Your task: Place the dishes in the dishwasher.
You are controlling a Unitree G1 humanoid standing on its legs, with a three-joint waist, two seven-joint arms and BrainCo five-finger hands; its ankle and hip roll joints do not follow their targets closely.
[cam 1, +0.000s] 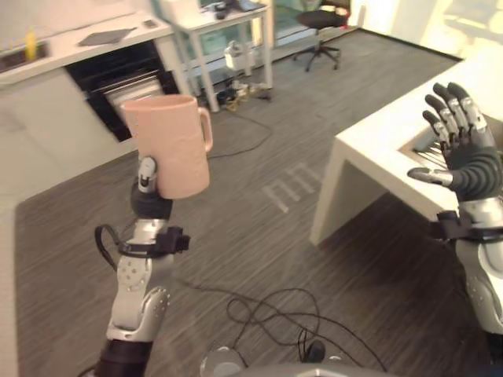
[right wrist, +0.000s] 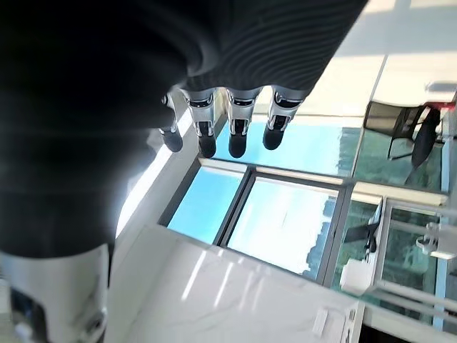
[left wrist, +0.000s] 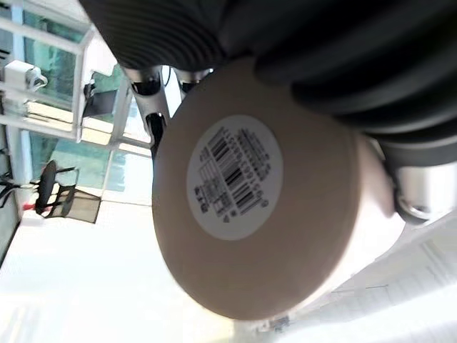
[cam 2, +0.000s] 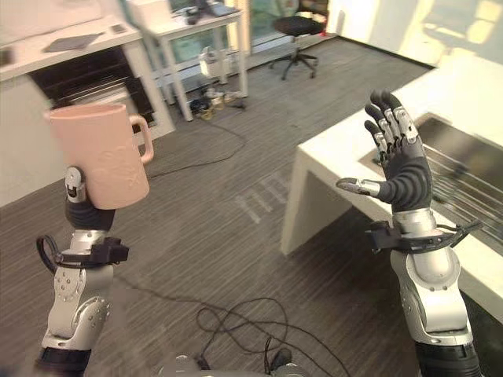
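Note:
A pale pink mug [cam 1: 169, 145] with a handle on its right side is held upright in the air at the left. My left hand [cam 1: 148, 188] grips it from below and behind, its thumb against the mug's wall. The left wrist view shows the mug's round base [left wrist: 257, 214] with a white barcode label, and the hand [left wrist: 335, 57] curled round it. My right hand [cam 2: 401, 169] is raised at the right, fingers [right wrist: 207, 128] straight and spread, thumb out, holding nothing. It hovers by the white counter [cam 1: 377, 149].
A sink [cam 2: 464, 157] is set in the white counter at the right. Far left, a dark open appliance bay [cam 1: 118, 78] sits under a long worktop with a yellow bottle [cam 1: 30, 43]. A white table [cam 1: 220, 20] and an office chair [cam 1: 321, 23] stand beyond. Grey floor lies between.

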